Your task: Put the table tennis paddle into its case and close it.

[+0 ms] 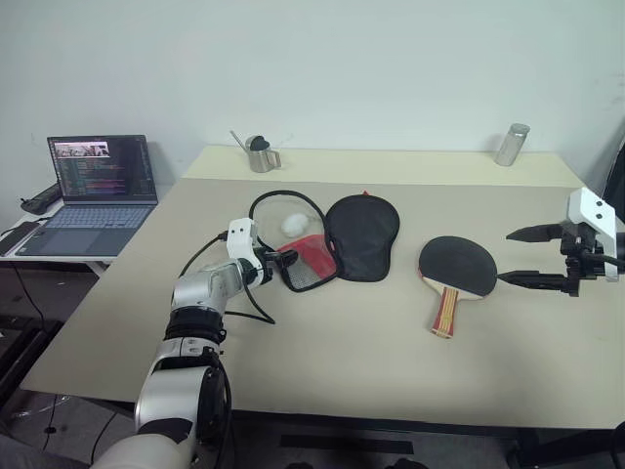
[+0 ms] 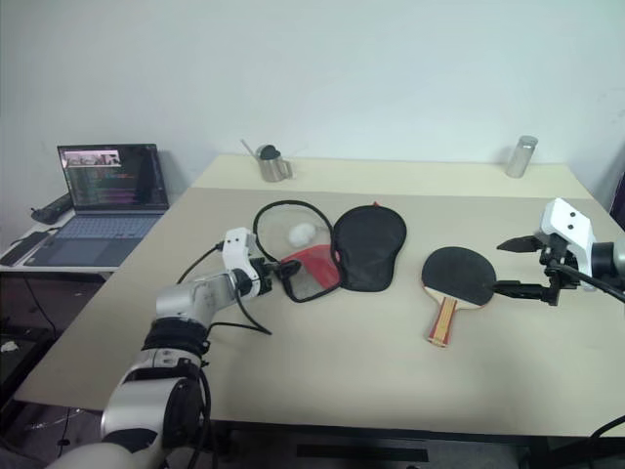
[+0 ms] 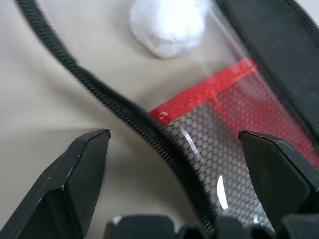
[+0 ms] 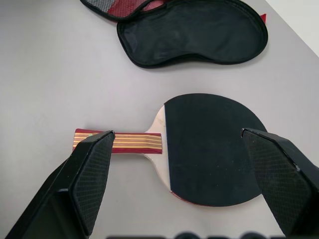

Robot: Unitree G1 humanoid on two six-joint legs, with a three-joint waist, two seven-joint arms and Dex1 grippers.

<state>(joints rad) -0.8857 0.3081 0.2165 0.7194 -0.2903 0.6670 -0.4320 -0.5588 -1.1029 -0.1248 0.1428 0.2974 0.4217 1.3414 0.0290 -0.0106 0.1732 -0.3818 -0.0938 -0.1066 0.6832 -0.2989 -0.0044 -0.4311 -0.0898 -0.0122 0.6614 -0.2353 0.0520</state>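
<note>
Left gripper [image 1: 276, 266] jaws wide apart, empty, at zipper edge of case [image 1: 337, 239]: soft unzipped pouch, black half flat, red mesh half folded out.

Right gripper [image 2: 518, 266] also spread, empty, hovering just right of case's neighbour, paddle [image 1: 455, 273]: round black rubber blade, striped wooden handle.

Advice: pin case rim first; grasp paddle by handle; slide blade-first.

White ball [image 1: 294, 224] inside case loop; mind it.

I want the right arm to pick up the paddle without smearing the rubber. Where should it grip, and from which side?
Probably the wooden handle, from above. The paddle lies flat on the table, rubber face up, so the blade gives no edge to pinch. The handle juts toward the robot, narrow enough for the open right end effector to straddle across its width.
</note>
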